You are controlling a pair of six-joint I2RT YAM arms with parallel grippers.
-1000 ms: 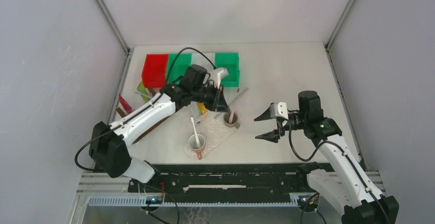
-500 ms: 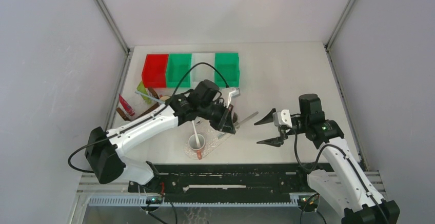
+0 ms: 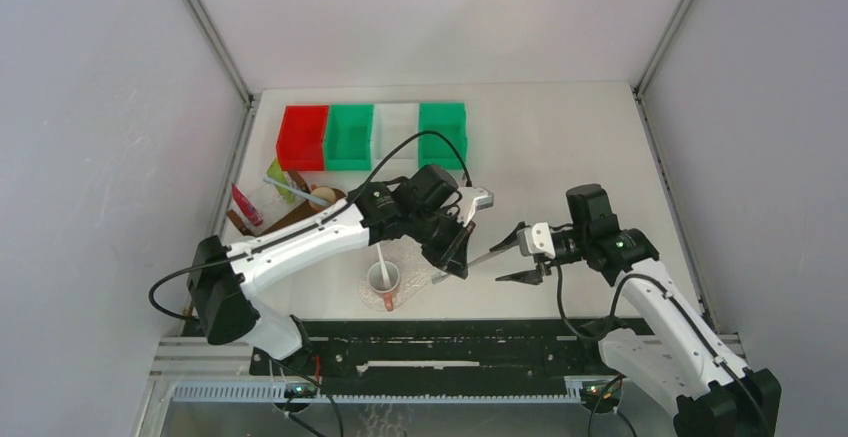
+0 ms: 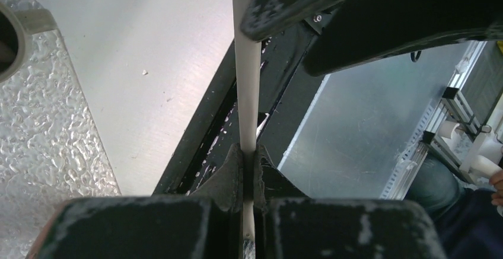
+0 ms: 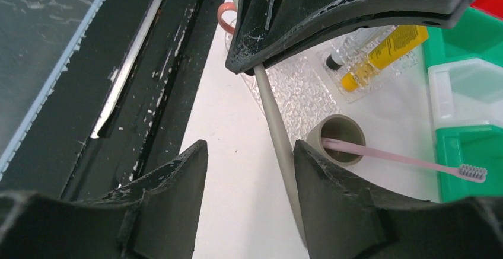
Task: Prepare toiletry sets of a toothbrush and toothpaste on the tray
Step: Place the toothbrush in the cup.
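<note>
Handover above the counter, just right of the tray: the left jaws grip a pale toothbrush, its long axis pointing right into the open right jaws.

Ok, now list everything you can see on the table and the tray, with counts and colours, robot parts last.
bins: four, red, green, white, green, row at the table's back
trays: two, clear textured, table centre
mug: one, white with orange handle, near end of tray
white toothbrush: one, standing in the mug
grey cup: one, at the tray's edge
pink toothbrush: one, leaning in the grey cup
yellow tube: one, lying on the smaller tray
loose items: several, pink, yellow-green, brown, table's left edge
pale toothbrush: one, held in the air
left fingers: two, black, shut on the pale toothbrush
right fingers: two, black, open either side of it
</note>
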